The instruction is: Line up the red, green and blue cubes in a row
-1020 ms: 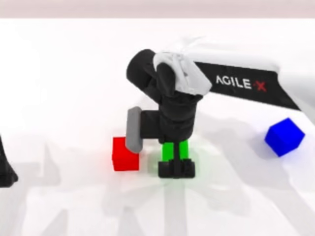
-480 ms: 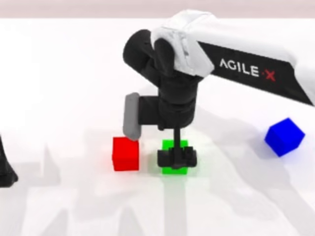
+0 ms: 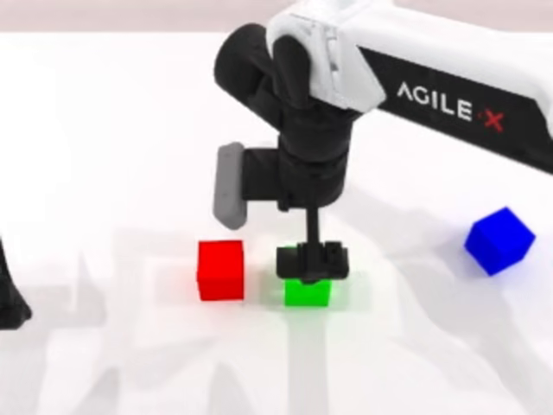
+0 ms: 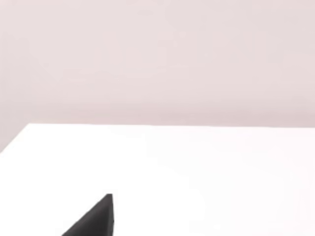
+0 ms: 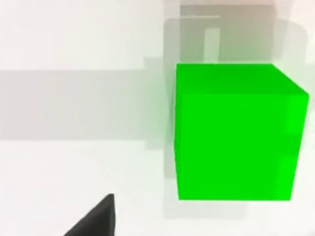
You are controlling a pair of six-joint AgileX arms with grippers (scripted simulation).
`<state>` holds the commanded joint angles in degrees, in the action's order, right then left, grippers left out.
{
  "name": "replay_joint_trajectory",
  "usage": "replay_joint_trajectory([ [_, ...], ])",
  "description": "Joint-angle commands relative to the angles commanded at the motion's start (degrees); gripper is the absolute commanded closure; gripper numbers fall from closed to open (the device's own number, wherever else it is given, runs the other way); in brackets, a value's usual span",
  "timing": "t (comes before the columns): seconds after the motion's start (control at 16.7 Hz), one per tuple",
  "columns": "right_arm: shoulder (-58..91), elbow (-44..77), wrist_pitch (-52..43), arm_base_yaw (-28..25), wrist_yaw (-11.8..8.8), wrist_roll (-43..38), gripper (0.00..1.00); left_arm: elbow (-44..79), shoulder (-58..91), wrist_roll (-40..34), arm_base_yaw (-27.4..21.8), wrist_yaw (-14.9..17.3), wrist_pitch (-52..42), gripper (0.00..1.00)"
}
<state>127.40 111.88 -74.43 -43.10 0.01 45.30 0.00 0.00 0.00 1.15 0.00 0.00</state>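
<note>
Top view: right claw (image 3: pixel 312 262), spread, hovers over green cube (image 3: pixel 308 291) beside red cube (image 3: pixel 220 270).

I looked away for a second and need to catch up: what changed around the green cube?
The right tool let go of the green cube and rose off it, opening. The green cube now sits beside the red cube. The blue cube and the left arm at the left edge stayed put.

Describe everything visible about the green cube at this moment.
The green cube is a plain, matte, bright green block with sharp edges, resting flat on the white table. The red cube stands to its left with a gap between them. The right gripper hangs just above it; nothing grips it.
</note>
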Motion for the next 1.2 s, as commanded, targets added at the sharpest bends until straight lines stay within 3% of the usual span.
replay_joint_trajectory([
  [0.18,-2.4,-3.7,1.6,4.0,0.0,-4.0,0.00,0.0,0.0,0.0,0.0,0.0,0.0,0.00],
  [0.54,-11.2,-19.0,7.3,22.4,0.1,-22.1,0.00,0.0,0.0,0.0,0.0,0.0,0.0,0.00],
  [0.72,-14.9,-25.0,9.8,28.9,0.1,-28.6,0.00,0.0,0.0,0.0,0.0,0.0,0.0,0.00],
  [1.2,-14.8,-27.4,12.4,30.1,0.1,-29.9,0.00,0.0,0.0,0.0,0.0,0.0,0.0,0.00],
])
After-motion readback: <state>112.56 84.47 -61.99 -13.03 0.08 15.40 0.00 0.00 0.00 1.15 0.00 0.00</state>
